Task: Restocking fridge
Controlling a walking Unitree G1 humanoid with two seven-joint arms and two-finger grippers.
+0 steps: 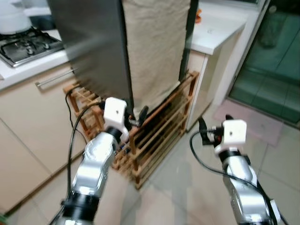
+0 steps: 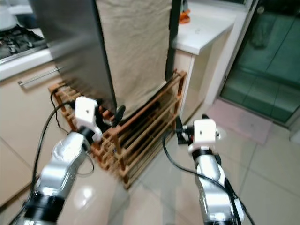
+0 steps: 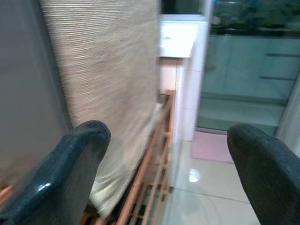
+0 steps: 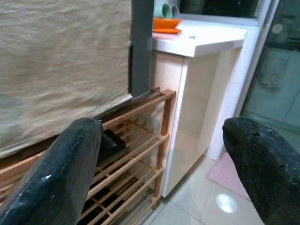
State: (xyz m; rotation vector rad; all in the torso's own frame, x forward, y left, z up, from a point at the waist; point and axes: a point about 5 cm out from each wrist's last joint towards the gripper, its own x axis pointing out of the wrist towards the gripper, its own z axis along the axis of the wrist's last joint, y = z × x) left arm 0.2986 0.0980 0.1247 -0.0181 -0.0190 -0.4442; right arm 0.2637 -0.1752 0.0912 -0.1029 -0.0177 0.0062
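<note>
A grey steel fridge [image 1: 91, 44] stands ahead with a beige cloth [image 1: 154, 47] hanging down its side. Its foot is on top of a low wooden slatted rack [image 1: 161, 133]. My left gripper [image 1: 136, 118] is raised close to the fridge's lower corner, just above the rack; in the left wrist view its fingers [image 3: 70, 178] are spread wide with nothing between them. My right gripper [image 1: 214, 123] hovers over the floor to the right of the rack, open and empty, and the right wrist view [image 4: 161, 164] looks at the rack's end and the cloth.
A white counter [image 1: 218, 33] with an orange dish [image 4: 166, 23] stands right of the fridge. A gas hob [image 1: 28, 47] sits on the counter at the left, above cabinet fronts. A glass door [image 1: 276, 56] and a pink mat [image 1: 262, 124] lie to the right. The tiled floor [image 1: 187, 187] lies in front.
</note>
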